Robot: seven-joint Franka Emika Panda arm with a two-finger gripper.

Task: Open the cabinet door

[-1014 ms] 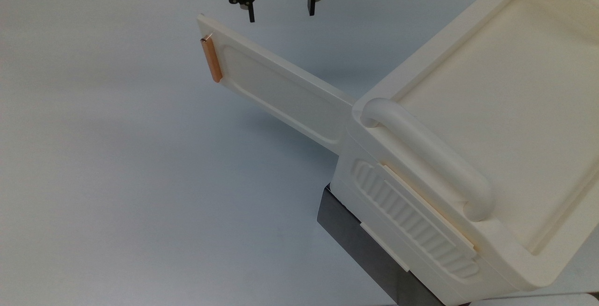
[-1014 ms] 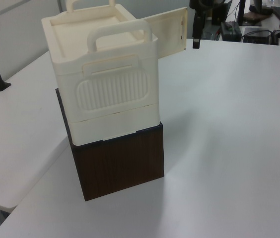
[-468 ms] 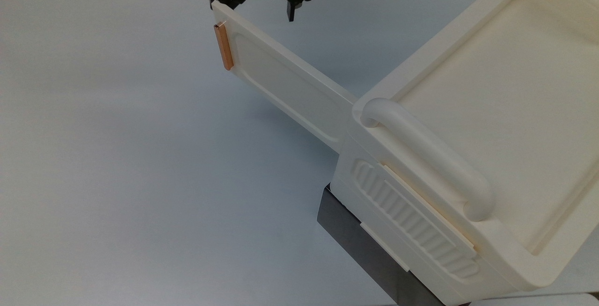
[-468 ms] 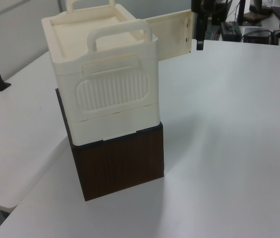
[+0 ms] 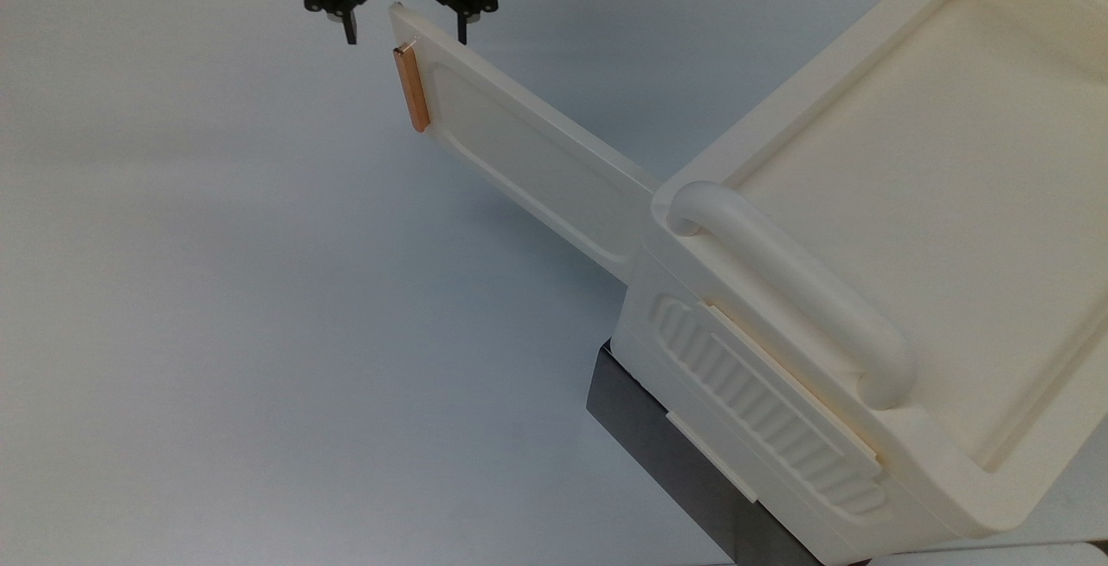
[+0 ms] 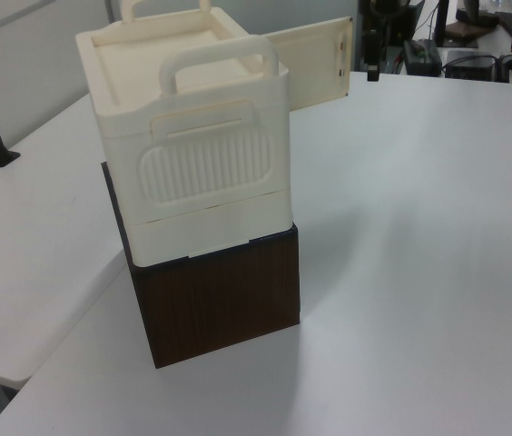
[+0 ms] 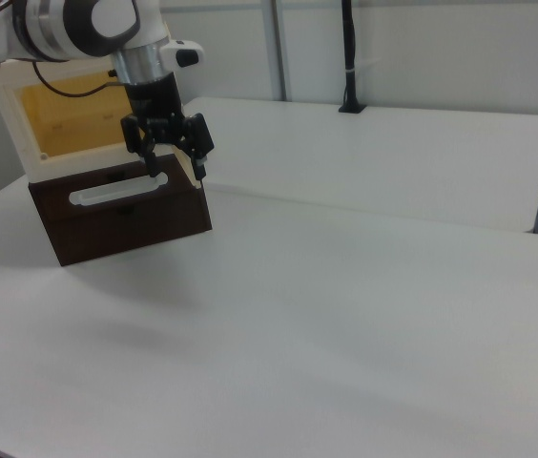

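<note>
The cabinet door [image 5: 528, 159] is a cream panel with a recessed inset and a copper strip [image 5: 413, 88] near its free edge. It stands swung wide open from the cream cabinet [image 5: 909, 185], pointing to the top view's upper left. My black gripper [image 5: 405, 29] hangs open at that free edge, one finger on each side of the panel. In the left view the door [image 6: 315, 64] juts out behind the cabinet, with a dark finger [image 6: 371, 65] beside its end. In the right view my gripper [image 7: 177, 172] hangs open in front of the cabinet's yellowish inside [image 7: 69, 119].
The cabinet sits on a dark brown box [image 6: 220, 300] on a white table [image 5: 216, 289]. A thick rounded handle bar [image 5: 788, 289] and a ribbed side panel [image 5: 762, 401] face the top view's lower edge. A second white table [image 7: 393, 153] stands behind.
The door swung a little back toward closed, then stayed put. My gripper moved to the top view's left, from behind the door to straddling its free edge, still open.
</note>
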